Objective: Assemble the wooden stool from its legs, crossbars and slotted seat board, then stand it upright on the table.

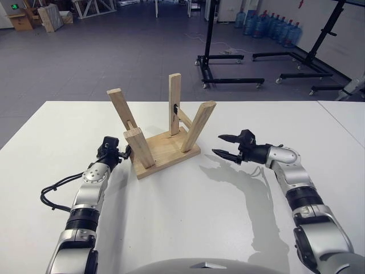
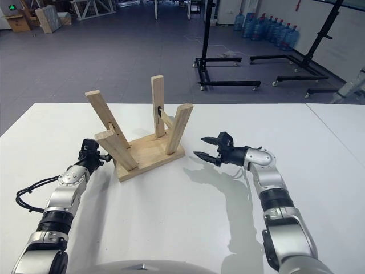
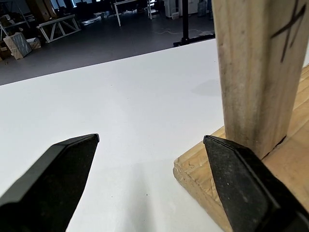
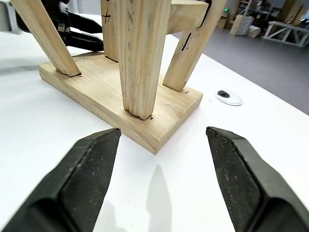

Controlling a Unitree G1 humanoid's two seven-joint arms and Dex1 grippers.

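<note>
The wooden stool stands upside down on the white table, its seat board point(image 1: 165, 153) flat on the surface and its legs pointing up and splayed. A crossbar point(image 1: 183, 118) joins the back leg point(image 1: 175, 103) and the right leg point(image 1: 199, 125). My left gripper point(image 1: 124, 152) is open at the board's near-left corner; in the left wrist view one finger point(image 3: 246, 188) lies against the board edge point(image 3: 203, 174) below the near leg point(image 3: 256, 72). My right gripper point(image 1: 217, 144) is open a short way right of the stool, apart from it, and faces the board point(image 4: 106, 92).
The table point(image 1: 182, 217) has bare room in front of and right of the stool. A black cable point(image 1: 54, 194) loops beside my left forearm. A grommet point(image 4: 228, 96) sits in the tabletop behind the stool. Black wheeled frames point(image 1: 228, 68) stand on the floor beyond.
</note>
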